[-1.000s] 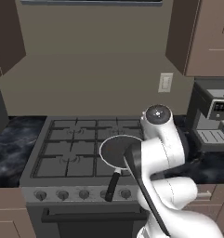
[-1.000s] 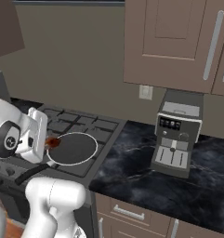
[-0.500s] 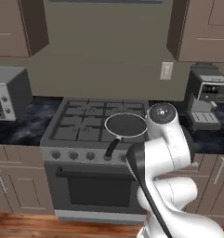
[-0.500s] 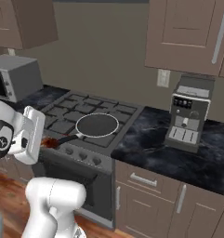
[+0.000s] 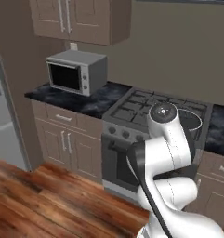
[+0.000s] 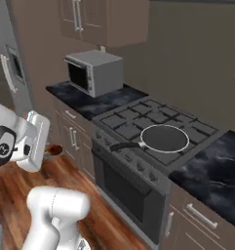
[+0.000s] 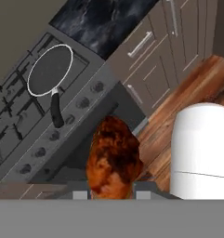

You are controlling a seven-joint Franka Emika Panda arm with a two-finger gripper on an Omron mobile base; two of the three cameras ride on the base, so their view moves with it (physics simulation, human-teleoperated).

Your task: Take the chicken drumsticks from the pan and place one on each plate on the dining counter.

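Flat, even rendered light, soft blur, coarse pixelation, faint shadows.

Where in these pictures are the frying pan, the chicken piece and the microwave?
pan (image 6: pixel 164 137): right base view, dark inside.
chicken drumstick (image 7: pixel 112 160): hand view, glossy middle.
microwave (image 5: pixel 76 72): left base view, front face.

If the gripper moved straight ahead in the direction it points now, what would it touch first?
The gripper is shut on a chicken drumstick. Just beyond that drumstick, the hand view shows the front of the stove, below its knobs, so that would probably be met first. Depth is unclear; the wood floor lies close beside this line.
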